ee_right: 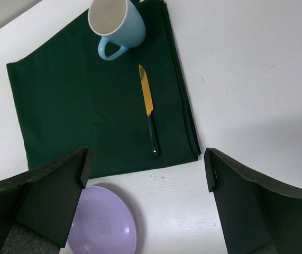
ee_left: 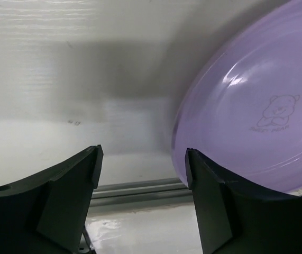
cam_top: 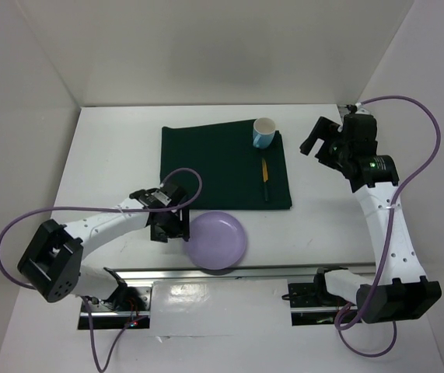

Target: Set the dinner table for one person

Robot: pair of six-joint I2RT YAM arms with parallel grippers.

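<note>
**A:** Start nearest the arms. What does the left wrist view give that the overhead one can't?

**B:** A faint bear print (ee_left: 278, 111) inside the purple plate (ee_left: 256, 106). From above the plate is a plain lilac disc. The metal rail (ee_left: 140, 188) also shows between the fingers.

**A:** And the left gripper (cam_top: 171, 233)?

**B:** Released, jaws apart with the plate's edge just between them. It sits off the near left corner of the green mat (cam_top: 214, 167), close against the plate's left rim. The plate lies just clear of the mat's near edge.

**A:** Where's the worktop (cam_top: 113, 155) in all this?

**B:** Under everything. It's white and matte, and it spreads out past the mat on every side. The left gripper hangs low over it.

**A:** Farther out?

**B:** The right wrist view shows the knife (ee_right: 149, 108) clearly, with a gold blade and a dark handle. It lies along the mat's right side. A blue mug (ee_right: 116, 24) stands on the mat's far right corner, its handle toward the arms.

**A:** And the right gripper (cam_top: 319, 148)?

**B:** It's spread wide and holds nothing. It hangs above the worktop, beyond the mat's right edge.

**A:** The room?

**B:** Plain white walls (cam_top: 206, 47) close in beyond the mat's far edge and on both sides.
</note>
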